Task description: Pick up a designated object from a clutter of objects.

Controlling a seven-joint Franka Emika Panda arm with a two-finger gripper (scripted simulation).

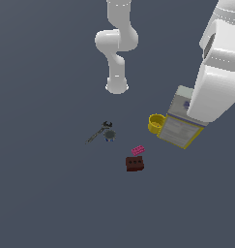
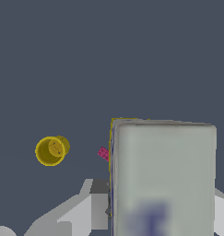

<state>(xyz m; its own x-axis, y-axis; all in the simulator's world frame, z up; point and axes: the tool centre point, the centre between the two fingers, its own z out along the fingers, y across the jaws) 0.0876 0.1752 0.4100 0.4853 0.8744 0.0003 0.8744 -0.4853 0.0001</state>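
The designated object, a white and grey box (image 1: 179, 127) with yellow edges and a small blue mark, stands tilted at the exterior view's right, beside the yellow cup (image 1: 156, 123). The arm's white hand (image 1: 213, 89) covers the box's upper end. In the wrist view the box (image 2: 164, 175) fills the near field, and my gripper (image 2: 160, 205) has one finger (image 2: 98, 205) against each of its sides, so it is shut on the box. The cup (image 2: 51, 150) looks small and far below.
A pink toy brick (image 1: 138, 150) and a dark red block (image 1: 134, 163) lie in front of the cup. A thin dark grey metal tool (image 1: 100, 131) lies toward the exterior view's left. The arm's base (image 1: 117, 86) stands behind. The pink brick (image 2: 103, 153) peeks beside the box.
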